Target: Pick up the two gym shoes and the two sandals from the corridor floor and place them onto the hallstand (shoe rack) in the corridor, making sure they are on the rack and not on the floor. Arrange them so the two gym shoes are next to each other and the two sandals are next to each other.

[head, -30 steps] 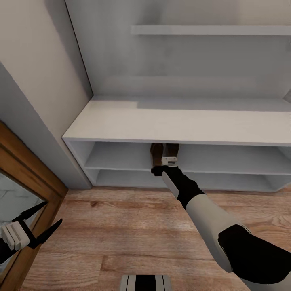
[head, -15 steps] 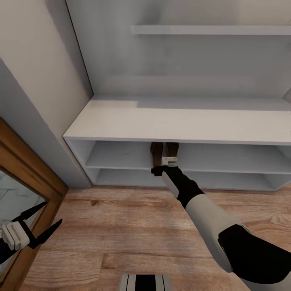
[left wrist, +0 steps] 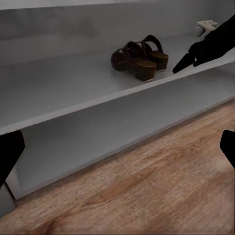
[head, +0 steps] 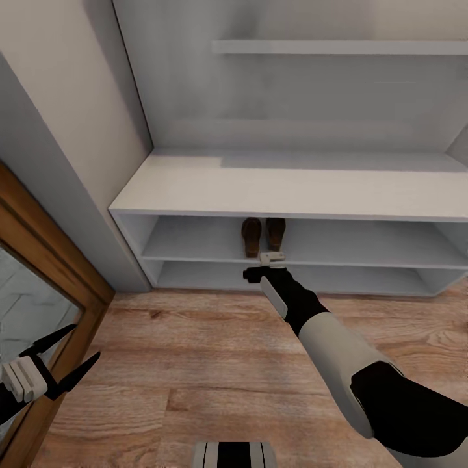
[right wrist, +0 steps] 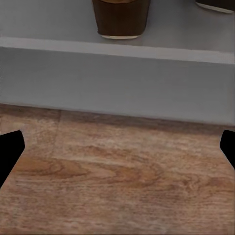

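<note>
Sandals point(head: 263, 236) side by side on hallstand point(head: 292, 195) tier, right end effector point(head: 263, 268) seemingly open

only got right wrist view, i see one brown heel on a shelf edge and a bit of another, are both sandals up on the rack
observer: yes, the head view shows the two sandals side by side on the upper tier of the hallstand, under its thick top.
operator: right pincer holding anything
observer: no, the right pincer is open and empty, just outside the shelf's front edge, over the corridor floor.
operator: where's the left one
observer: the left pincer is open and empty, low beside a wood-framed mirror.
</note>
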